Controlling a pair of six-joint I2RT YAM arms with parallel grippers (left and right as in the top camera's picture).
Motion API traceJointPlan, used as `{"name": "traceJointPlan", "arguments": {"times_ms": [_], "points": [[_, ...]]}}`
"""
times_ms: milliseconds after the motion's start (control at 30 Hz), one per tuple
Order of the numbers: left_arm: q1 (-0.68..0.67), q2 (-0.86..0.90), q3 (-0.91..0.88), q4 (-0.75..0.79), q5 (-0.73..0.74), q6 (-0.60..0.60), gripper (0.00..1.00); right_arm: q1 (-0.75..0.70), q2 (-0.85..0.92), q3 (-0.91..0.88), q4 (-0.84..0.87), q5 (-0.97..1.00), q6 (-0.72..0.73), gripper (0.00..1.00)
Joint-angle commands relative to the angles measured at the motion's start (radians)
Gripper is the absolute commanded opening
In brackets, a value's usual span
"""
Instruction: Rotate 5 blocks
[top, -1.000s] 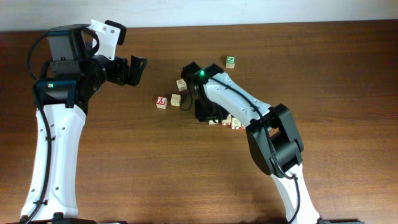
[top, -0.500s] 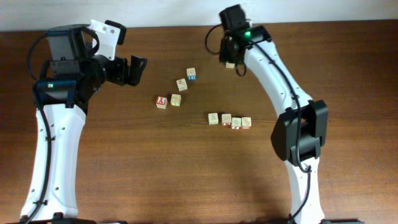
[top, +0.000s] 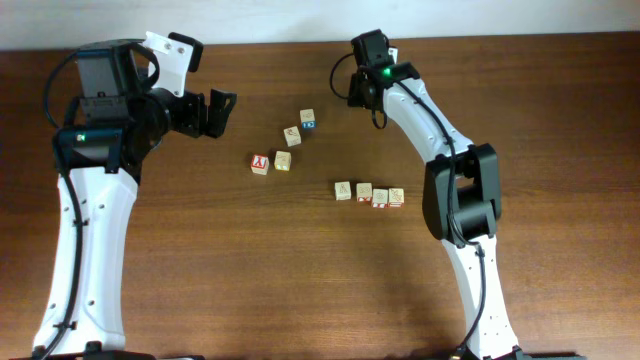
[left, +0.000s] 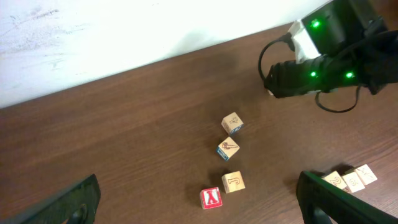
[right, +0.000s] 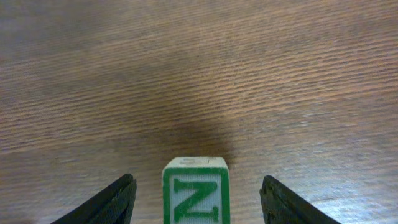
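Four blocks (top: 364, 191) lie in a row mid-tabletop (top: 550, 150). Another, the green block (right: 195, 186), stands near the far edge, straddled by the right claw (right: 198, 203), which is partly open with gaps either side, probably squared for turning. The left claw (top: 222, 113) hangs wide open, empty, well aside.

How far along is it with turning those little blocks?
Four blocks sit in a row, perhaps already turned; the pictures can't confirm it. In hand: the green block stands between the open right jaws, not gripped. Left to do: probably that one and some of the loose blocks to the left.
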Motion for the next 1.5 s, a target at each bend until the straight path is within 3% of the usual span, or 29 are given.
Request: {"name": "traceJointPlan", "arguments": {"times_ms": [0,100,167,233,500,733,867,967,1100,1467], "points": [[0.005,0.009,0.02,0.001,0.011,-0.005,0.99,0.003,0.034,-0.005,0.015,-0.001,0.0,0.64],[0.005,0.009,0.02,0.001,0.011,-0.005,0.99,0.003,0.038,-0.005,0.021,0.007,-0.023,0.59],[0.005,0.009,0.02,0.001,0.011,-0.005,0.99,0.003,0.038,-0.005,0.026,0.011,-0.023,0.41],[0.005,0.009,0.02,0.001,0.011,-0.005,0.99,0.003,0.038,-0.005,0.026,0.011,-0.023,0.34],[0.005,0.009,0.02,0.001,0.011,-0.005,0.99,0.018,-0.058,0.0,-0.029,0.001,-0.071,0.3],[0.005,0.009,0.02,0.001,0.011,-0.005,0.99,0.086,-0.215,0.0,-0.234,-0.334,-0.113,0.3],[0.005,0.009,0.02,0.001,0.011,-0.005,0.99,0.17,-0.211,-0.001,-0.428,-0.426,-0.109,0.28],[0.005,0.009,0.02,0.001,0.011,-0.005,0.99,0.242,-0.195,-0.01,-0.486,-0.419,-0.066,0.26],[0.005,0.009,0.02,0.001,0.011,-0.005,0.99,0.349,-0.193,-0.068,-0.489,-0.244,0.015,0.26],[0.005,0.009,0.02,0.001,0.011,-0.005,0.99,0.377,-0.193,-0.259,-0.428,-0.068,0.077,0.27]]}}
